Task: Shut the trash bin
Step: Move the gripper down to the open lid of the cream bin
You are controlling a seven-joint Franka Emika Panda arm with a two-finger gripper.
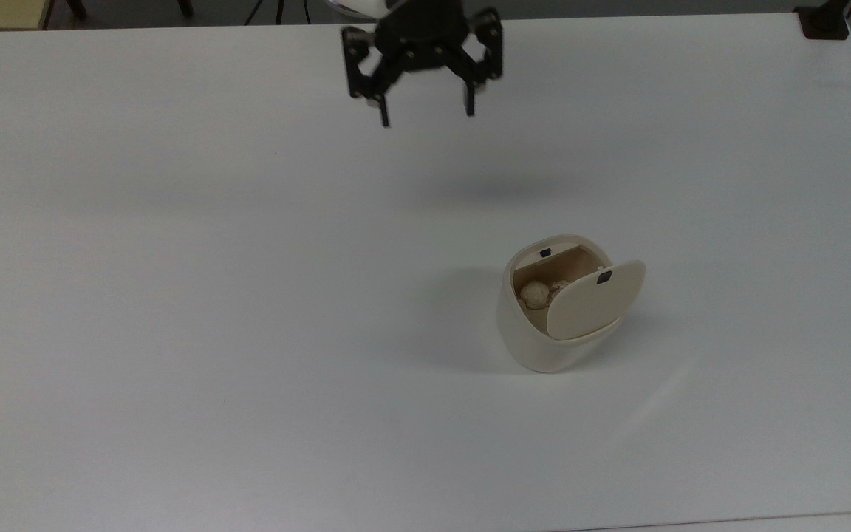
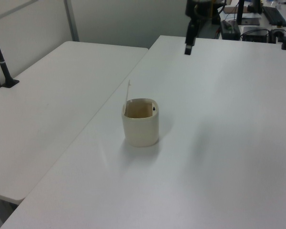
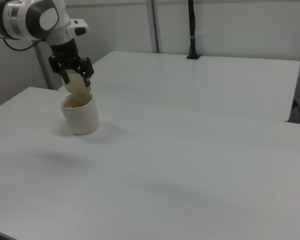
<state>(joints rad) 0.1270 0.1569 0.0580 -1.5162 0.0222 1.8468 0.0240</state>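
Note:
The cream-white trash bin (image 1: 540, 351) stands on the white table (image 1: 174, 295), right of centre in the top view. Its flat lid (image 1: 594, 301) is swung up and open, with a small dark square mark near its edge. Crumpled paper (image 1: 535, 294) lies inside. My black gripper (image 1: 427, 118) hangs open over the table's far part, well apart from the bin, with nothing between its fingers. In the left view the bin (image 2: 141, 130) is at centre, its lid (image 2: 128, 93) edge-on, and the gripper (image 2: 188, 48) is high behind it. In the right view the gripper (image 3: 77, 81) overlaps the lid (image 3: 79, 90) above the bin (image 3: 81, 118).
A second white table (image 2: 52, 95) adjoins this one along the left view's left. A black clamped pole (image 2: 1, 59) stands on it. Another black clamp (image 1: 824, 22) sits at the table's far right corner in the top view.

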